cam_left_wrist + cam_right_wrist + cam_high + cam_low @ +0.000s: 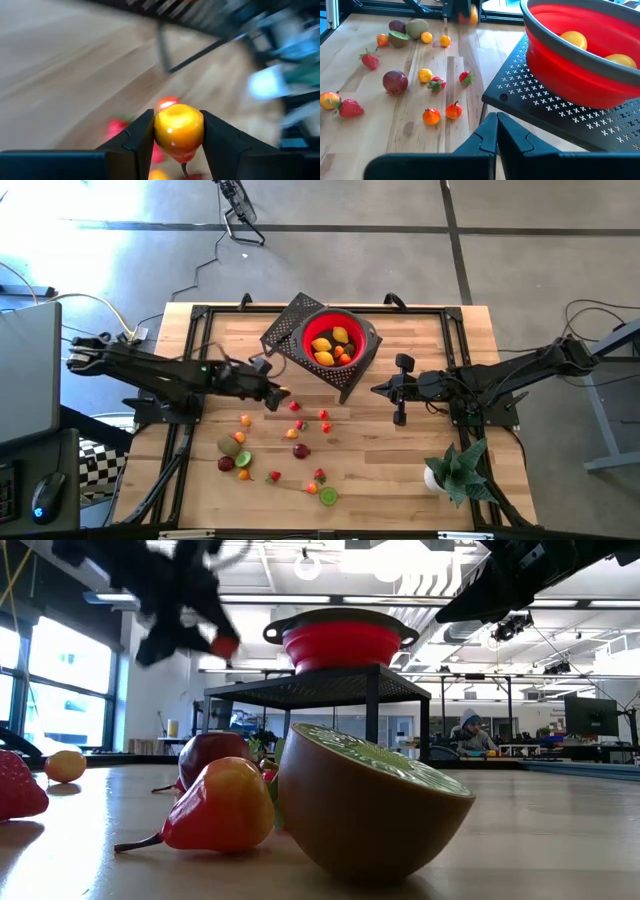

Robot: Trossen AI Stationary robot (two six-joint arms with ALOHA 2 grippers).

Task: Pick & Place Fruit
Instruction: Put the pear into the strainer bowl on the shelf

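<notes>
My left gripper (280,393) hangs above the table left of centre, shut on a small yellow-orange fruit (179,131) with a red underside. Below and near it, several small toy fruits (285,445) lie scattered on the wooden table, also seen in the right wrist view as loose fruits (395,81). The red bowl (306,330) sits on a black perforated stand (288,322) at the far centre and holds a few yellow and orange fruits (335,345). My right gripper (378,390) waits shut in the air, right of the stand. My left gripper pinches the yellow-orange fruit by its two opposite sides (159,131) between its two fingers (137,142). The fruit is lifted clear of the table, its dimpled end facing the wrist camera and its red end down. The low view shows the held fruit (225,643) high, near the bowl's level.
A spiky green plant in a white pot (455,470) stands at the near right corner. A halved green fruit (370,805) and a red-yellow pear-shaped fruit (215,805) lie close to the near edge. Black frame rails (190,360) run along the table's sides.
</notes>
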